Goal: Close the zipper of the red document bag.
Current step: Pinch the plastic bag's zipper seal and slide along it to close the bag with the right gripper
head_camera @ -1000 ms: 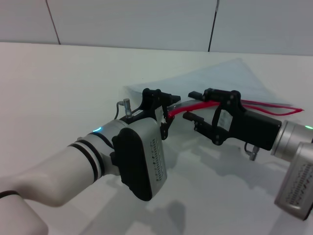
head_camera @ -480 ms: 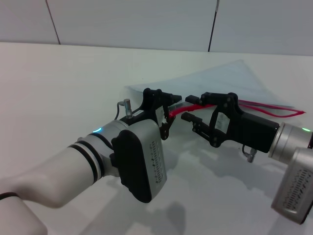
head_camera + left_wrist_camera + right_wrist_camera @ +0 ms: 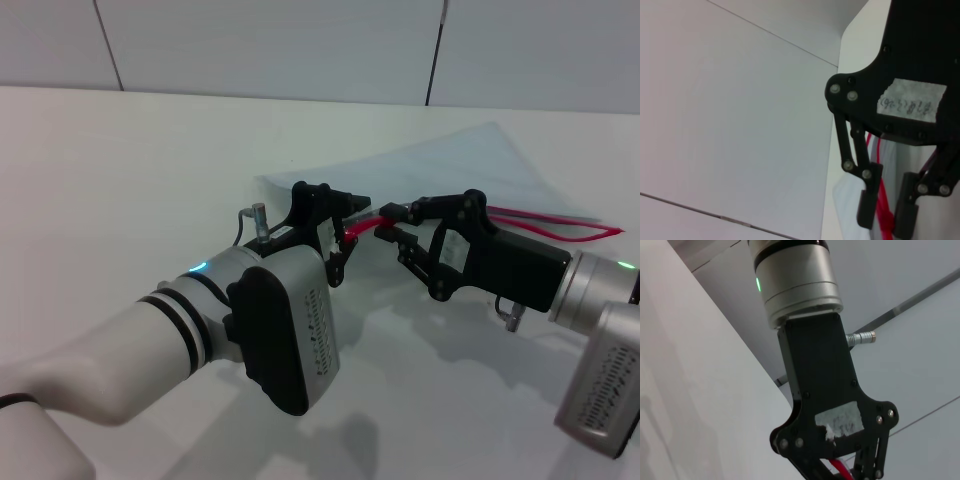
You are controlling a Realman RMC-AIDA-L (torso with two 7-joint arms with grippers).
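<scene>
Red plastic, thin and bright, is the zipper [image 3: 520, 228], running along the long edge of the red document bag [image 3: 470, 160] that faces the robot. The translucent pouch has its zipper edge held up above the white worktop [image 3: 120, 170], toward its far edge and right of the middle. Its long axis runs from the middle of the worktop out to the right. At the right end the strip splits into two strands, so that stretch appears unsealed.

The left gripper [image 3: 343, 232] has its fingers clenched on the near end of the zipper, pinning it; the left wrist view shows the red strip passing between the two fingers [image 3: 866, 205]. The right gripper [image 3: 402, 224] sits just beside it, fingers narrowed around the strip, still closing, not yet pinching it.

The likely failures:
- If the right gripper slides with too loose a pinch, the two strands may not press together and the seal stays open.
- Too hard a pull could drag the thin pouch, buckle it, or tug the end out of the left gripper.
</scene>
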